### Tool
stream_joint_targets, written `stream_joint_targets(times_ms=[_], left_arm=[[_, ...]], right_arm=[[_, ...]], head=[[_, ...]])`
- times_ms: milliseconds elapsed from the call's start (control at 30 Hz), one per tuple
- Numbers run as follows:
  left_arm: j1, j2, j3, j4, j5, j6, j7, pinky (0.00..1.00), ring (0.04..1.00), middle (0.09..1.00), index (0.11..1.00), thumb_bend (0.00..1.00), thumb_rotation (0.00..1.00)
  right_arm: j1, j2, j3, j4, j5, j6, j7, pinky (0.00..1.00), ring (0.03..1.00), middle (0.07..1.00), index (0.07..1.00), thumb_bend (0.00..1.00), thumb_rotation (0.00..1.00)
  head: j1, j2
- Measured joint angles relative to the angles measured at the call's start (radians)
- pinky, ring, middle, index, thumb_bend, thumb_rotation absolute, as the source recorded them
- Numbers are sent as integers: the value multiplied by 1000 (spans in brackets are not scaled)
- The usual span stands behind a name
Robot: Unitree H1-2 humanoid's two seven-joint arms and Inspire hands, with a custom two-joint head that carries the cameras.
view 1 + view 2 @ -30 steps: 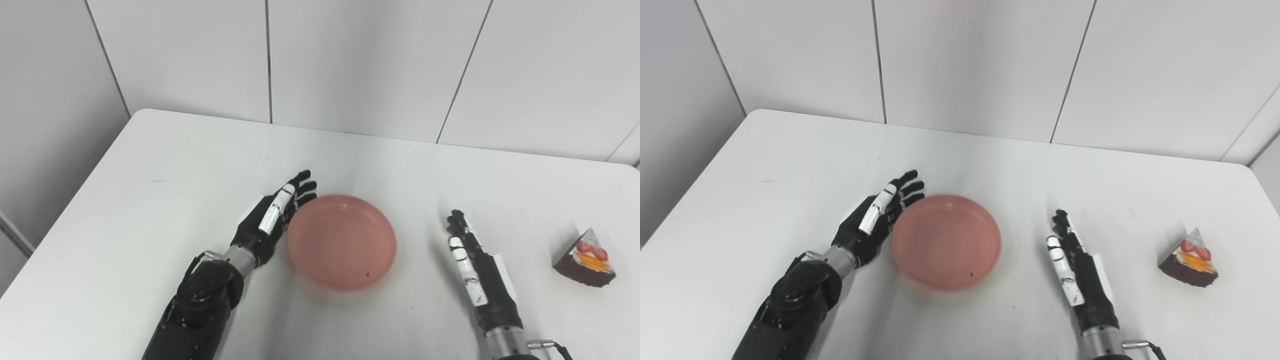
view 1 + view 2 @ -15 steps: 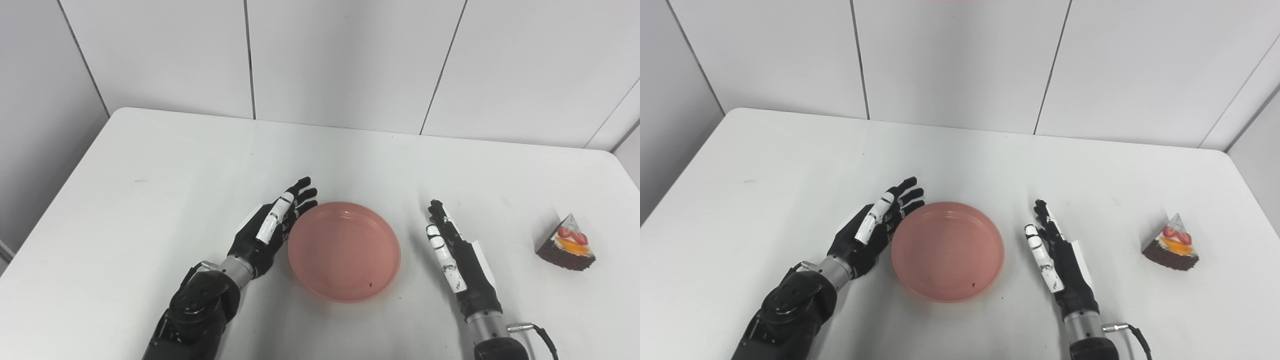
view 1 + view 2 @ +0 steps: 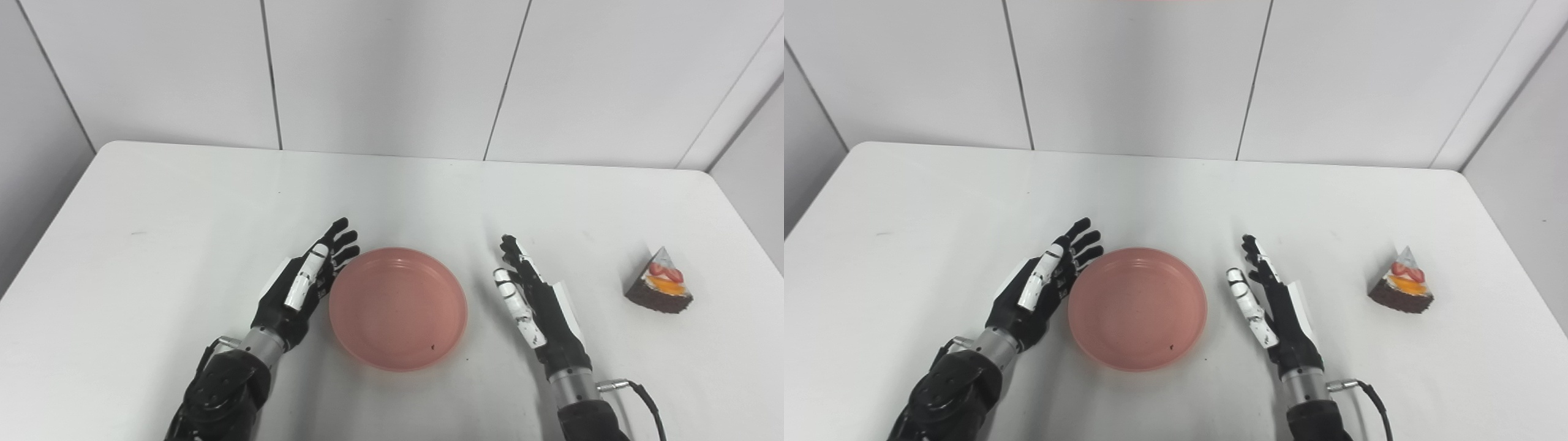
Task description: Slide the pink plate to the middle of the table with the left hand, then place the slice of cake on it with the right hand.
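White and smooth, the table (image 3: 184, 202) meets grey panelled walls (image 3: 392, 73) and bears a round, shallow pink plate (image 3: 398, 307) between my empty, splayed left hand (image 3: 300, 288) and right hand (image 3: 539, 306), the wedge-shaped slice of cake (image 3: 659, 290) lying well right of the plate.

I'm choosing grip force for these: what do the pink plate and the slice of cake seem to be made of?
The pink plate looks like moulded plastic with a matte to satin finish: even colour, soft dull sheen, raised rim. The slice of cake has a dark brown body, likely chocolate sponge, with a white layer and red and orange fruit on top; whether it is real or a model cannot be told.
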Motion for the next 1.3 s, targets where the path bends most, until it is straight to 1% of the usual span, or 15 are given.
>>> stream_joint_targets(times_ms=[33,133,267,333,400,433,500,533,600,733,833,967,1067,1200,1300], left_arm=[[0,0,3,5,0,-6,0,903,929,946,941,410,1000],[0,1,17,19,-3,-31,-6,904,930,945,939,407,1000],[0,10,37,31,-4,-48,-17,897,924,935,927,417,1000],[0,21,45,41,-4,-62,-23,897,923,933,926,420,1000],[-1,29,57,51,-5,-70,-28,896,922,933,924,420,1000],[-2,33,62,57,-6,-76,-35,894,921,931,922,419,1000],[-5,40,66,68,-20,-85,-51,899,923,932,924,423,1000],[-7,43,69,76,-25,-93,-60,901,922,931,924,426,1000],[-15,50,75,96,-30,-111,-71,898,920,930,923,428,1000],[-26,67,92,138,-44,-154,-92,895,917,927,917,441,997],[-32,75,101,162,-51,-180,-110,900,915,925,915,443,969],[-45,90,114,194,-71,-192,-136,888,905,915,903,442,972],[-58,95,129,215,-88,-195,-143,888,902,911,895,436,964],[-74,102,146,248,-114,-198,-172,878,890,902,890,437,946],[-85,105,155,264,-129,-198,-180,882,894,906,890,450,928]], right_arm=[[-6,-5,0,-9,-20,-1,-6,826,888,916,928,570,973],[-24,-16,1,-34,-85,-2,-23,807,881,915,926,635,928],[-55,-29,-4,-57,-148,-3,-38,821,881,904,919,688,872],[-71,-37,-7,-65,-181,-12,-53,827,880,898,912,714,839],[-90,-49,-14,-72,-210,-14,-69,822,881,907,922,746,811],[-99,-53,-17,-73,-224,-14,-72,793,873,914,933,792,790],[-117,-62,-28,-85,-242,-14,-75,711,842,918,942,846,745],[-125,-68,-35,-94,-254,-14,-77,715,840,916,944,870,722],[-143,-81,-52,-107,-279,-12,-78,774,877,929,952,894,696],[-155,-107,-96,-147,-332,9,-78,808,903,944,959,932,686],[-157,-120,-135,-166,-351,45,-70,816,925,974,988,957,667],[-158,-127,-182,-191,-363,147,-27,764,913,983,1000,977,646],[-158,-146,-203,-195,-386,202,-2,695,894,990,1000,1000,678],[-156,-157,-216,-189,-413,286,22,707,909,999,1000,1000,675],[-148,-166,-219,-168,-415,299,24,720,917,1000,1000,1000,661]], head=[[-21,-3],[-38,-6],[-112,-28],[-112,-28],[-162,-37],[-163,-37],[-202,-51],[-206,-52],[-229,-60],[-268,-71],[-304,-75],[-318,-78],[-347,-78],[-368,-78],[-385,-77]])
